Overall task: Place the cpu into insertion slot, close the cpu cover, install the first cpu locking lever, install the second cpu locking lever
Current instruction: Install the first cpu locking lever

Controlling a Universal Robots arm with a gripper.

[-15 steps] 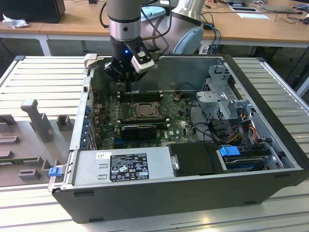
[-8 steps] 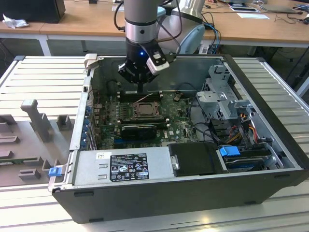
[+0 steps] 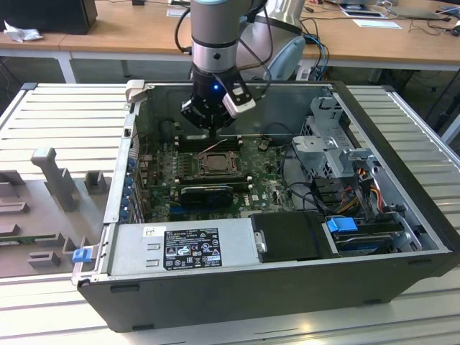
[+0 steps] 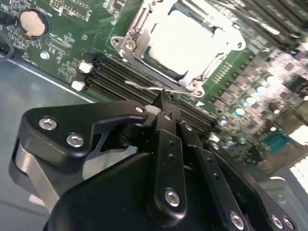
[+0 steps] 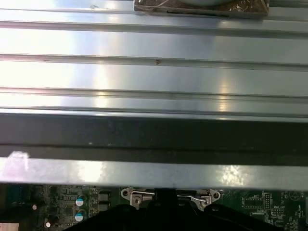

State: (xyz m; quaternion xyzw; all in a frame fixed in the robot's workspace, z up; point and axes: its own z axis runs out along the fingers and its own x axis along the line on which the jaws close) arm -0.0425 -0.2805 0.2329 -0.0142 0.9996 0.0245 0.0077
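Note:
In the exterior view my gripper [image 3: 207, 121] hangs inside the open computer case, just behind the insertion slot [image 3: 215, 164] on the green board. In the second wrist view the cpu [image 4: 185, 41] lies in the socket, pale face up. The silver cpu cover [image 4: 132, 41] lies flat around it as a frame. A thin wire locking lever [image 4: 144, 86] runs along the socket's near edge. My gripper [image 4: 163, 103] has its black fingers pressed together, tips beside the lever's middle. They do not pinch it. The socket frame [image 5: 171, 196] also shows in the first wrist view.
Black memory slots [image 4: 115, 72] lie between my fingers and the socket, and a coin battery [image 4: 32, 21] sits farther off. The power supply [image 3: 187, 244], a drive cage [image 3: 330, 144] and cables [image 3: 359, 194] fill the case. The case wall [image 5: 154, 130] rises close behind.

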